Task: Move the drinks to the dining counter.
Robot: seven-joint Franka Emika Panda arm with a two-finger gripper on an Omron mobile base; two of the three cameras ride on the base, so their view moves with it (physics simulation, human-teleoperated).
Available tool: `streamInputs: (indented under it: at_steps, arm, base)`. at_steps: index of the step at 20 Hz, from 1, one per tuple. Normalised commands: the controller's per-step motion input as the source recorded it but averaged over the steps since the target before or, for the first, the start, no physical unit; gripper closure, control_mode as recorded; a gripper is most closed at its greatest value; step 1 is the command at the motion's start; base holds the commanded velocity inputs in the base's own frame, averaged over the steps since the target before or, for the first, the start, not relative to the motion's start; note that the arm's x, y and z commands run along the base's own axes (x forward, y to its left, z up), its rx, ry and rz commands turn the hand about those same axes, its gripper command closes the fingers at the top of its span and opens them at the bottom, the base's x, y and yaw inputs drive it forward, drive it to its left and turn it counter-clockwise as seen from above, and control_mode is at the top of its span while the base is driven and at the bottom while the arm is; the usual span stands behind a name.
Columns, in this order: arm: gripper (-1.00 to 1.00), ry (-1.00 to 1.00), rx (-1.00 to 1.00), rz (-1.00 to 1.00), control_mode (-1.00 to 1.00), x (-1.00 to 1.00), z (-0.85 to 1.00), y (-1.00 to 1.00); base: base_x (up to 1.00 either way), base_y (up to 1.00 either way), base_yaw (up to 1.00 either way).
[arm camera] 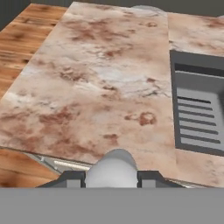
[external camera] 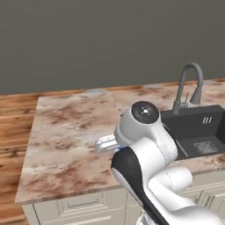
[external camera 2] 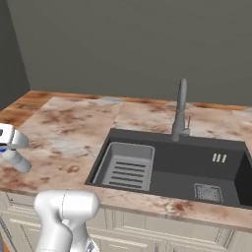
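Gripper (arm camera: 112, 175) pinching the whitish-clear bottle with blue cap (external camera 2: 16, 160), fingers pressed on either side of its rounded body; bottle carried tipped over, apparently just above the near edge of the wide beige-brown marbled table (arm camera: 100, 87); bare marble ahead of the gripper looks a fit drop spot; dark sink basin (external camera 2: 172, 170) off to its right, better avoided.

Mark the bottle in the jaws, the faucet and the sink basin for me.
Whitish bottle (arm camera: 111, 168), hand view: its rounded body between the fingertips.
Faucet (external camera 2: 181, 110), right base view: its upright grey stem.
Sink basin (external camera 2: 170, 179), right base view: bare dark floor between the grey rack and the drain.
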Motion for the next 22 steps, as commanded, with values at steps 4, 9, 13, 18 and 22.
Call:
streamInputs:
  at_steps: [4, 9, 13, 18, 22]
  arm:
    - [1.00, 0.00, 0.00, 0.00, 1.00, 0.00, 0.00, 0.00]
    - [1.00, 0.00, 0.00, 0.00, 1.00, 0.00, 0.00, 0.00]
    - [1.00, 0.00, 0.00, 0.00, 1.00, 0.00, 0.00, 0.00]
    - [1.00, 0.00, 0.00, 0.00, 1.00, 0.00, 0.00, 0.00]
    - [1.00, 0.00, 0.03, -0.08, -1.00, 0.14, 0.00, 0.00]
  base:
    - [0.66, 0.00, -0.01]
    - [0.72, 0.00, -0.08]
    - [0.73, 0.13, -0.38]
    - [0.58, 0.08, -0.46]
    - [0.43, 0.10, -0.29]
